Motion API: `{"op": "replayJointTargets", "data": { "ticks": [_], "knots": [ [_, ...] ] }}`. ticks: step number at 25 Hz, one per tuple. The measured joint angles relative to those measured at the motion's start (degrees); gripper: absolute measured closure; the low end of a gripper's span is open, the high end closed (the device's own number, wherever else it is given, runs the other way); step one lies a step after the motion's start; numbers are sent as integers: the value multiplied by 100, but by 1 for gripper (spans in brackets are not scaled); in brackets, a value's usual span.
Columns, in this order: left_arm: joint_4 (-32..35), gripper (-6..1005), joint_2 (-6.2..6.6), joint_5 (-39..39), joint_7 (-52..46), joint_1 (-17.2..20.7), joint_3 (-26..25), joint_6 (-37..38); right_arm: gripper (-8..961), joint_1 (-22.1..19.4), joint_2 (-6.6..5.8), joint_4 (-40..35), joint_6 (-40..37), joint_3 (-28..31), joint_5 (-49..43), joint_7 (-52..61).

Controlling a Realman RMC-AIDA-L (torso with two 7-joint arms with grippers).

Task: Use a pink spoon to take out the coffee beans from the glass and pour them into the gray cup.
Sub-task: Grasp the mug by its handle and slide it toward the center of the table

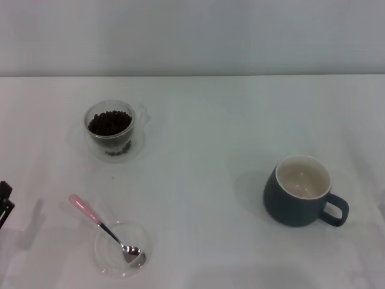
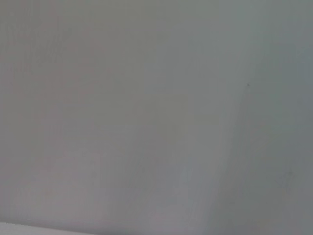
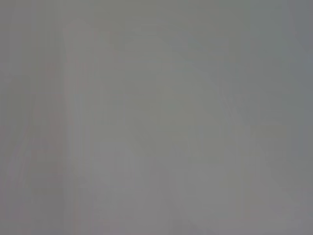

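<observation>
Task stage: not begun, by the look of things.

- Glass (image 1: 110, 128): far left of the white surface (image 1: 210, 132), holding the coffee beans (image 1: 109, 122).
- Gray cup (image 1: 299, 191): right side, well apart from the glass, upright; inside appears empty.
- Pink spoon (image 1: 103, 228): near left, untouched, bowl resting in a shallow clear dish (image 1: 120, 248), handle out over its rim.
- Left pincer (image 1: 4, 203): a dark sliver at the left edge; opening cannot be told; holds nothing visible.
- Right pincer: out of sight.

Remaining: pick up spoon, scoop, pour.

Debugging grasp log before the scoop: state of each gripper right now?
Left gripper: only a dark sliver at the left edge of the head view, holding nothing visible; open or closed cannot be told.
Right gripper: not in view.
</observation>
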Motion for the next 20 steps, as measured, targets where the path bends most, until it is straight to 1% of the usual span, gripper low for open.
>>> {"op": "replayJointTargets", "data": {
  "ticks": [6, 10, 13, 17, 20],
  "knots": [
    [135, 108, 0, 20, 0, 2, 11, 7, 86, -23, 3, 77, 3, -2, 152, 40],
    [148, 108, 0, 28, 0, -12, 26, 12, 87, 10, 3, 52, -2, -54, 99, 0],
    [166, 108, 0, 30, 2, 6, 29, 16, 87, -17, 9, 167, -32, -73, 72, -32],
    [200, 107, 0, 32, 7, 70, 33, 17, 88, -230, 32, 229, -183, -146, 73, -102],
    [204, 107, 0, 36, 8, 76, 33, 17, 88, -498, 62, 330, -572, -159, 79, -225]
  ]
}}
